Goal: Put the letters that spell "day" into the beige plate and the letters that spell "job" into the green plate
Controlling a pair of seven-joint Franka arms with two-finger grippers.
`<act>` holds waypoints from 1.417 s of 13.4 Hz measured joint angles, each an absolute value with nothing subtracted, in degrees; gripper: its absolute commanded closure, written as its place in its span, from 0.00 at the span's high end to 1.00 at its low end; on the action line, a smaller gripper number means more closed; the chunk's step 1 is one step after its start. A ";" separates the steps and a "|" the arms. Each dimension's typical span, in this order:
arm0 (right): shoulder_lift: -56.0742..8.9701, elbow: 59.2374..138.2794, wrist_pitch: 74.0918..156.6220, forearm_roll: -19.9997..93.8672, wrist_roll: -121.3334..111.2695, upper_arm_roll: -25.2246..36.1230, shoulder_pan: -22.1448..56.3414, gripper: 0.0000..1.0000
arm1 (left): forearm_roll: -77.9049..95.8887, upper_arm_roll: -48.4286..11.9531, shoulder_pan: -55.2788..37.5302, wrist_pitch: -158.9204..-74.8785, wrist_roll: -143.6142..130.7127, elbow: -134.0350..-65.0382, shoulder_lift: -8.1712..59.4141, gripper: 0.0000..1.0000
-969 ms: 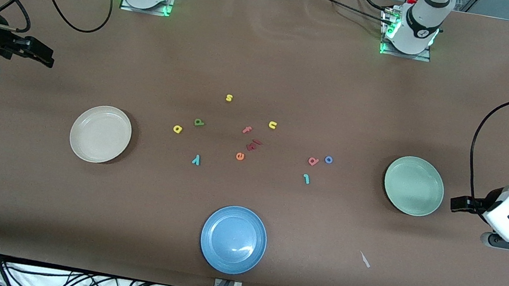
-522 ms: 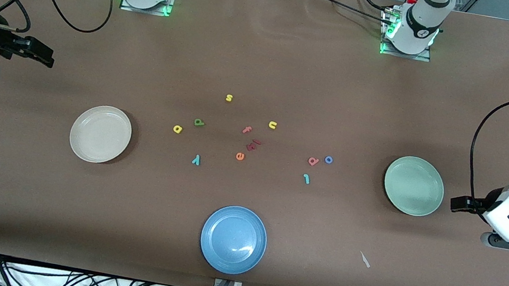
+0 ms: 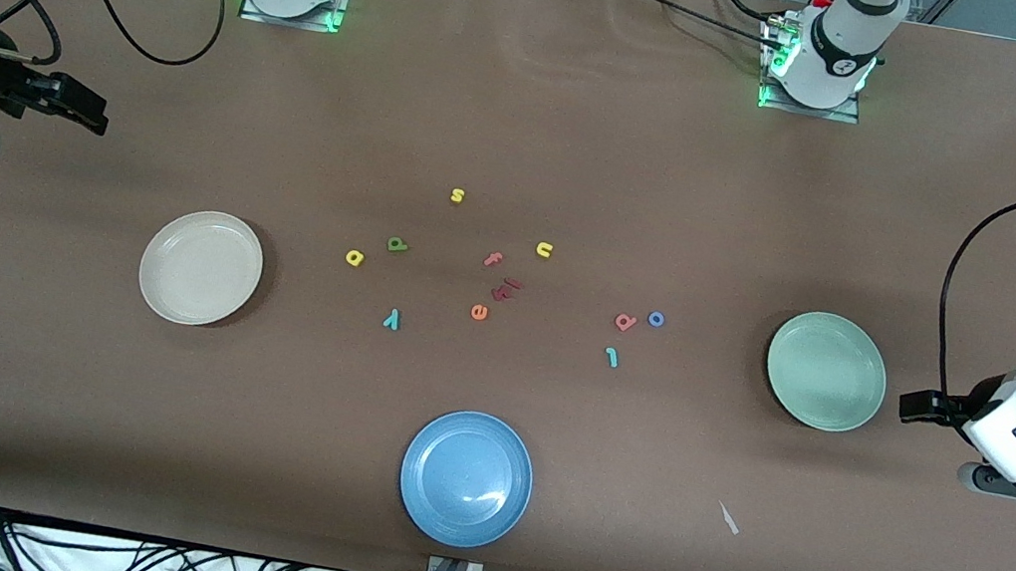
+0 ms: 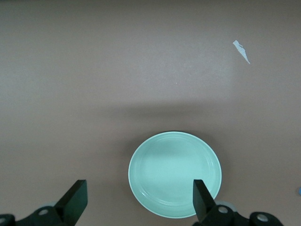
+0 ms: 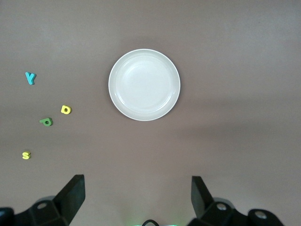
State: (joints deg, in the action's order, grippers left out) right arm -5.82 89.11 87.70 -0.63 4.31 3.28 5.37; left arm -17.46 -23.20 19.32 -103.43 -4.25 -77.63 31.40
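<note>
Centrally, salmon "f" (image 3: 494, 259), orange "e" (image 3: 479, 311) and red "m" sit between letter groups.

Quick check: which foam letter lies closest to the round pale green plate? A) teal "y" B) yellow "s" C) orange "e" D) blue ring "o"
D: the blue ring "o" lies nearest the round pale green plate, toward the left arm's end of the table; the other three lie farther from that plate.

The scattered letters (image 3: 509, 276) lie on the table (image 3: 531, 128), between two plates (image 3: 200, 268) (image 3: 825, 371); a third plate (image 3: 466, 478) sits nearer the front camera than the letters.
</note>
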 measured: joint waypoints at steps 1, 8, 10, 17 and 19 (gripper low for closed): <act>-5.82 89.11 87.70 -0.63 4.31 3.28 5.37 1.00 | -17.47 -23.20 19.32 -103.44 -4.17 -77.63 31.40 0.98; -5.82 89.11 87.66 -0.63 4.31 3.28 5.37 1.00 | -17.47 -23.20 19.30 -103.44 -2.94 -77.63 31.40 0.98; -5.82 89.11 87.64 -0.63 4.31 3.28 5.37 1.00 | -17.53 -23.20 19.30 -103.44 -2.73 -77.63 31.40 0.98; -5.82 89.11 87.59 -0.63 4.30 3.28 5.37 1.00 | -18.03 -23.20 19.30 -103.44 -2.24 -77.78 31.40 0.99; -5.82 89.11 87.59 -0.63 4.30 3.28 5.37 1.00 | -18.03 -23.20 19.30 -103.44 -2.17 -77.78 31.40 0.99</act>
State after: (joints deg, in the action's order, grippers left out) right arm -5.82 89.11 87.59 -0.63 4.30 3.28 5.37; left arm -18.03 -23.20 19.30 -103.44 -2.17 -77.78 31.40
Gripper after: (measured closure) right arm 0.000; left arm 0.013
